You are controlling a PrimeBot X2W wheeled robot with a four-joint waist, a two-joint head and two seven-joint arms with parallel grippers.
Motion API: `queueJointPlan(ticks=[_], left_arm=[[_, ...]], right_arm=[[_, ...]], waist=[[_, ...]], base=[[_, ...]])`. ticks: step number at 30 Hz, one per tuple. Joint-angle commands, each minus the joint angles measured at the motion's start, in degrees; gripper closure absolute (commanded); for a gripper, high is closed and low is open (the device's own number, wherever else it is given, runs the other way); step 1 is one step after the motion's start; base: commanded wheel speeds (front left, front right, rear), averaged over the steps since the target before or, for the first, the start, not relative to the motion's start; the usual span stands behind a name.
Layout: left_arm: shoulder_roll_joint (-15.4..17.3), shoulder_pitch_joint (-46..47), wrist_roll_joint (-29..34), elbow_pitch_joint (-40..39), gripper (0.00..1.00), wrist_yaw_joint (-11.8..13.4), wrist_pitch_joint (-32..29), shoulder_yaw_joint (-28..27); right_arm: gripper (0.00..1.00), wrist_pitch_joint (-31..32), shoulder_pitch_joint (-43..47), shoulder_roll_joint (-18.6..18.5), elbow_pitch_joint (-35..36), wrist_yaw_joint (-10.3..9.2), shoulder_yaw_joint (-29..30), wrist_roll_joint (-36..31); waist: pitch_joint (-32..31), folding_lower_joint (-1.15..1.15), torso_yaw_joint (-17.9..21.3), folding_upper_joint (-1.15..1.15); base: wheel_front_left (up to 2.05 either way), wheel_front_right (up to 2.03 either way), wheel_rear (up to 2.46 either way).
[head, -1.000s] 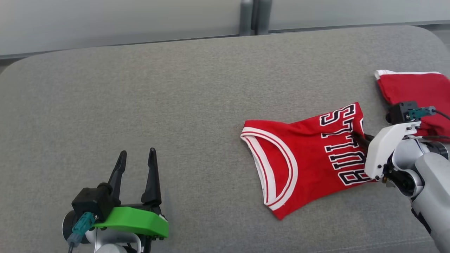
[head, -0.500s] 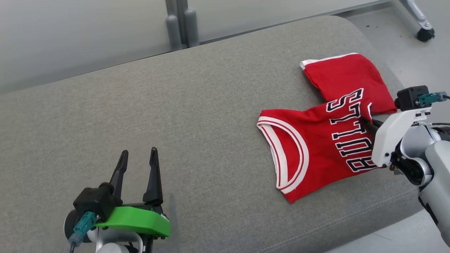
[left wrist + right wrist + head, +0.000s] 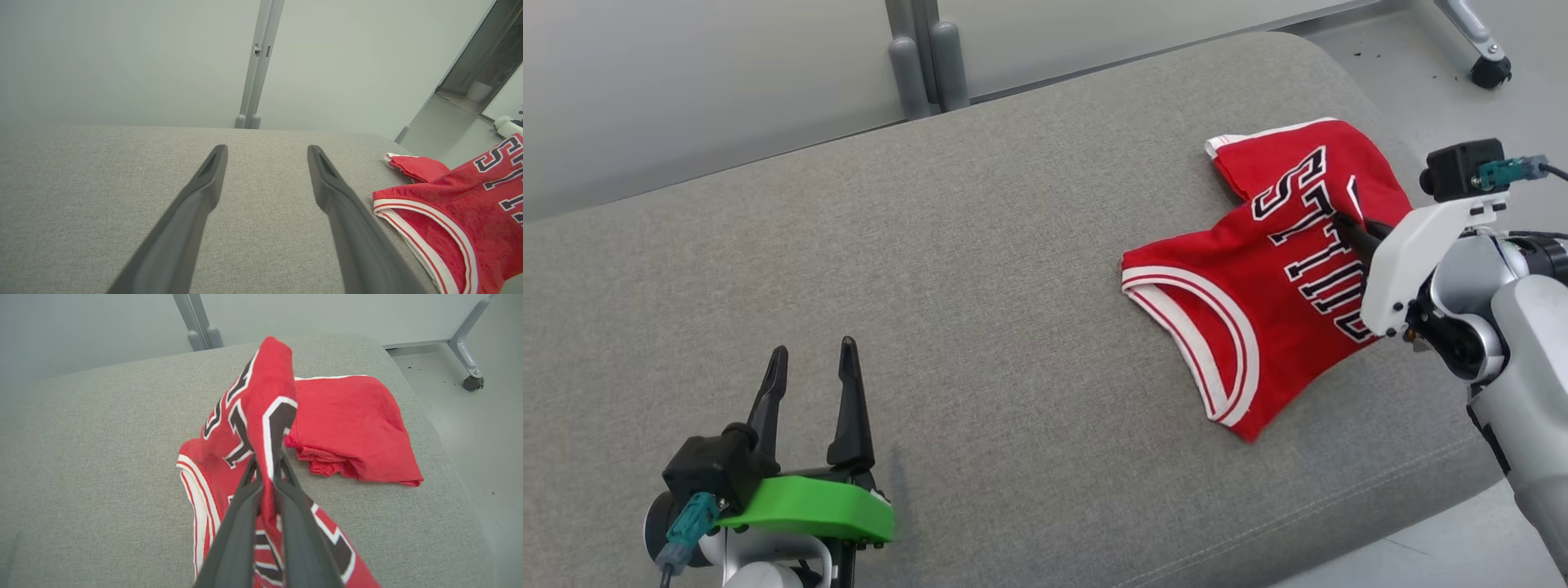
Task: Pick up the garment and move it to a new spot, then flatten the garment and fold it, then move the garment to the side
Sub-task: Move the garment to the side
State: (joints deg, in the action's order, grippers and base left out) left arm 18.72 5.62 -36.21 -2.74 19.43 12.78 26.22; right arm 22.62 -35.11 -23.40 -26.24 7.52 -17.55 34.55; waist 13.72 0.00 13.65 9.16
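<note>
R gripper (image 3: 267,461) is pinching the shirt (image 3: 1258,278) tight. Its two fingers are nearly touching, w/ a thin fold of red cloth between them, right by the black letters. That fold is standing up off the bench (image 3: 931,245). The rest of the shirt is hanging from it over the bench's right end, w/ the white-trim armhole pointing to the middle & the low corner close to the front edge. The far part is in the air, partly hiding a 2nd red cloth (image 3: 351,424), which is sitting by the far right corner.

L gripper (image 3: 814,347) is hovering wide open, holding nothing, high over bare bench & well apart from the shirt.

What could be going wrong, I think:
- The grip is only on a thin fold, so a fast pull may be letting the shirt slip out.
- The shirt is hanging close to the 2nd red cloth, so a drag could be taking that along, or pushing it onto the floor (image 3: 1421,73).
- The shirt is so near the edge that the loose part may be landing over it & hanging down.
- A one-spot hold is bunching it up, so it may be landing messy, not neat.
</note>
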Motion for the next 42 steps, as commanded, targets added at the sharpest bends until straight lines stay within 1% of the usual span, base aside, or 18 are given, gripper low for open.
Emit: queueJointPlan(ticks=[1, 8, 12, 17, 24, 30, 34, 40, 41, 42], left_arm=[[0.09, -0.74, -0.38, 0.19, 0.0, 0.14, 0.42, -0.14], [0.01, -1.33, -0.5, 0.13, 0.0, 0.02, 0.55, 0.09], [0.43, -0.72, -0.15, -0.21, 0.0, 0.0, 0.24, 0.21], [1.39, 0.59, 0.52, -1.02, 0.0, 0.18, -0.39, 0.25], [2.77, 2.13, 1.53, -2.83, 0.0, 0.59, -1.94, 0.47], [3.74, 4.32, 2.61, -4.12, 0.0, 0.37, -3.35, 1.0], [4.46, 5.68, 3.24, -4.95, 0.0, 0.33, -4.26, 1.27], [5.03, 6.93, 4.04, -5.86, 0.0, 0.69, -4.99, 1.7], [5.08, 7.02, 4.12, -5.91, 0.0, 0.72, -5.12, 1.73], [5.18, 7.07, 4.15, -5.91, 0.0, 0.73, -5.31, 1.8]], right_arm=[[1.0, 0.37, -1.3, 0.45, -0.16, -0.05, 0.49, -0.51], [1.0, 1.32, -7.92, 1.7, -4.13, -0.05, 4.06, -3.1], [1.0, 0.53, -9.88, 1.17, -6.11, -0.05, 5.57, -4.26], [1.0, -1.59, -12.16, 0.13, -10.54, -0.05, 9.02, -6.43], [1.0, -6.37, -14.52, -3.06, -16.44, -0.06, 12.98, -10.05], [1.0, -10.67, -16.49, -6.35, -21.74, -0.06, 15.04, -13.91], [1.0, -13.36, -18.2, -8.18, -25.72, -0.06, 17.68, -16.23], [1.0, -17.66, -20.61, -9.18, -31.77, -0.06, 21.79, -19.52], [0.89, -18.51, -20.91, -9.19, -32.6, -0.06, 22.04, -20.38], [0.72, -19.12, -21.2, -9.15, -33.64, -0.06, 22.58, -20.89]], waist=[[-0.6, 0.0, -1.14, 0.0], [-0.09, 0.0, -4.49, 0.0], [1.0, 0.0, -5.64, 0.0], [3.28, 0.0, -7.21, 0.0], [7.08, 0.0, -9.07, 0.0], [10.98, 0.0, -11.28, 0.0], [13.54, 0.0, -12.66, 0.0], [16.51, 0.0, -13.81, 0.0], [16.86, 0.0, -13.9, 0.0], [17.19, 0.0, -13.97, 0.0]], base=[[0.0, 0.0, 0.0], [0.0, 0.0, 0.0], [0.0, 0.0, 0.0], [0.0, 0.0, 0.0], [0.0, 0.0, 0.0], [0.0, 0.0, 0.0], [0.0, 0.0, 0.0], [0.0, 0.0, 0.0], [0.0, 0.0, 0.0], [0.0, 0.0, 0.0]])
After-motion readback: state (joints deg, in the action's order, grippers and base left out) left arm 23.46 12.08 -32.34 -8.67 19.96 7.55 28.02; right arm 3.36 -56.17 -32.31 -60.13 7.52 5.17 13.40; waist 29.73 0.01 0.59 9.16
